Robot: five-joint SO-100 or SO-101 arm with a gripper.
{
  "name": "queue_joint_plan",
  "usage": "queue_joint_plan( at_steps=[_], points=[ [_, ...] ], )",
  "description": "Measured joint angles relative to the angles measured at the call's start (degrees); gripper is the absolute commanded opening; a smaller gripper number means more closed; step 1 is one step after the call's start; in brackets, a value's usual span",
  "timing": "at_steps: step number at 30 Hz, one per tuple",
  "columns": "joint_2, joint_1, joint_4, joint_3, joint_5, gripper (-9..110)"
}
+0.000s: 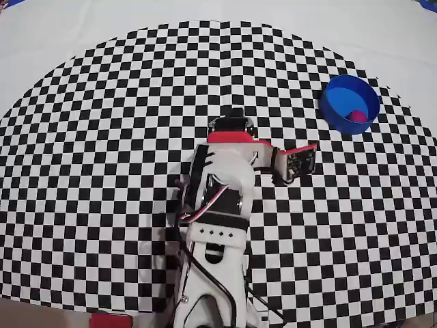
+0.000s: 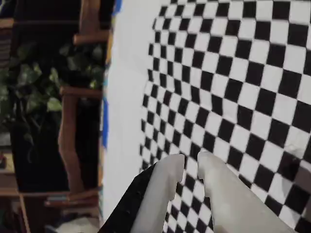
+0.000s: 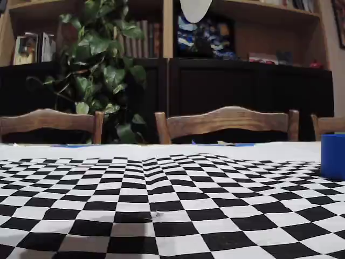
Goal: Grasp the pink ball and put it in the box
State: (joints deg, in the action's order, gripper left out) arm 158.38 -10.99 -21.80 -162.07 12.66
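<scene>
The pink ball lies inside the blue box, against its near wall, at the right rear of the checkered cloth in the overhead view. In the fixed view only the box shows, at the right edge; its wall hides the ball. My gripper appears in the wrist view, lifted above the cloth, its white fingers almost together with nothing between them. The arm is folded up at the middle of the table, well left of the box, and covers the fingers from above.
The checkered cloth covers most of the table. Wooden chairs, a leafy plant and dark bookshelves stand beyond the far table edge. Cables run along the arm near the front edge.
</scene>
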Motion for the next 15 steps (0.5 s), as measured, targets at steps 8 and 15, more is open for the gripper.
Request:
queue_joint_plan(
  at_steps=[8, 15],
  points=[
    [14.33, 7.21, -6.06, -10.9, -1.76, 0],
    [22.68, 10.37, -14.33, -15.38, -2.64, 0]
  ],
)
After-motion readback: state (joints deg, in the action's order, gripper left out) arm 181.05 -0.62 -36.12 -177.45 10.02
